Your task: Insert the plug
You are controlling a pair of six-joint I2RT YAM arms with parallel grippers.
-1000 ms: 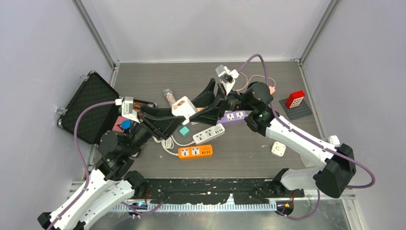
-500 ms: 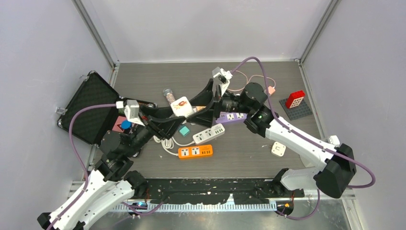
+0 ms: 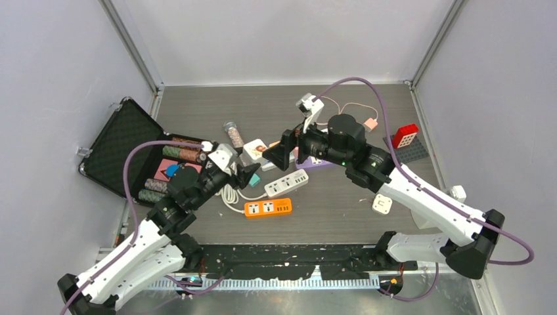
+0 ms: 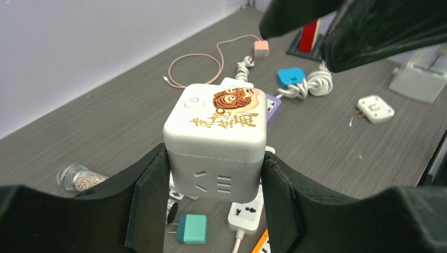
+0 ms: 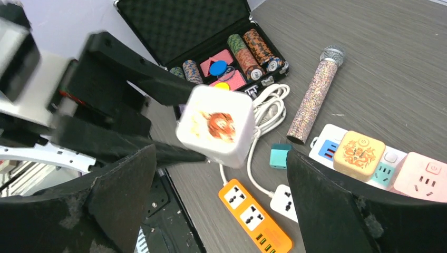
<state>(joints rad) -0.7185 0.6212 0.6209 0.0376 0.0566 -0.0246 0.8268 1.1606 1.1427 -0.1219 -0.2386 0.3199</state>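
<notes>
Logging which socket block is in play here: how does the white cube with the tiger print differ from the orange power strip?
The white cube is a boxy block, while the orange power strip is long and flat. The white cube is held off the table, clamped between the jaws of the left gripper, while the orange power strip lies free on the table. Both carry socket holes.

bright, even, diffuse light from overhead; shadows on the table (image 3: 263, 105) are faint and soft-edged. the left wrist view holds the white cube socket (image 4: 215, 142) sharp, the far background a little soft. in the right wrist view the left arm (image 5: 21, 58) is smeared by motion blur.
</notes>
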